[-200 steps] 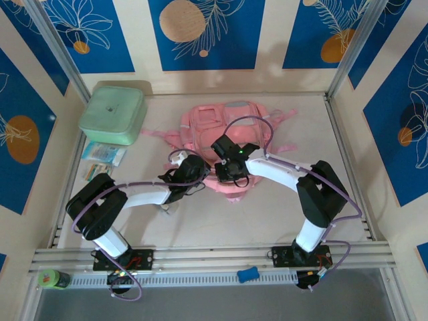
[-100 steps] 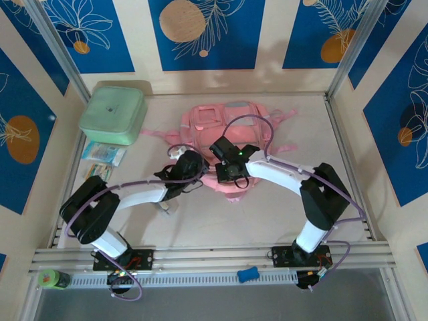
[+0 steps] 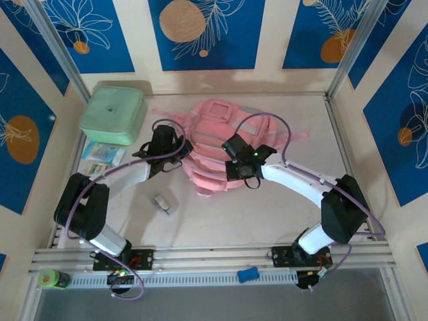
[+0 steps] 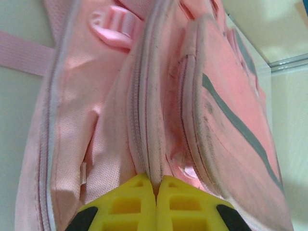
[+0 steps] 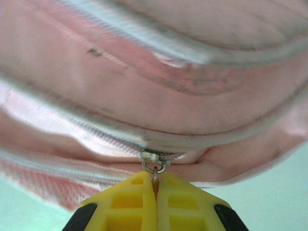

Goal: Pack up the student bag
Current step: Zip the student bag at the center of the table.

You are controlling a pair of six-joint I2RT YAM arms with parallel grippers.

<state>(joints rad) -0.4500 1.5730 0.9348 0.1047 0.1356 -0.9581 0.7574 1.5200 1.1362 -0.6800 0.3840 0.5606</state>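
1. Nearest me on the table (image 3: pixel 221 221) lies a small grey item (image 3: pixel 162 204), well apart from both arms. I take it to be waiting to go in.
2. The step in hand, as I judge it, is running the zip open. I would draw the slider along the line of its track, not upward, and slow at the curve so the ring does not slip free.
3. The right gripper (image 5: pixel 155 185) has its fingers pressed together on the metal ring of the zip pull (image 5: pixel 154 163).
4. The left gripper (image 4: pixel 155 185) is likewise together, pinching a fabric seam beside the zip. I would hold it there as an anchor, so the cloth stays taut.
5. The student bag (image 3: pixel 214 134) lies mid-table, between the two arms.
6. Farthest left, the mint-green box (image 3: pixel 112 115) sits with flat packets (image 3: pixel 103 154) just before it.
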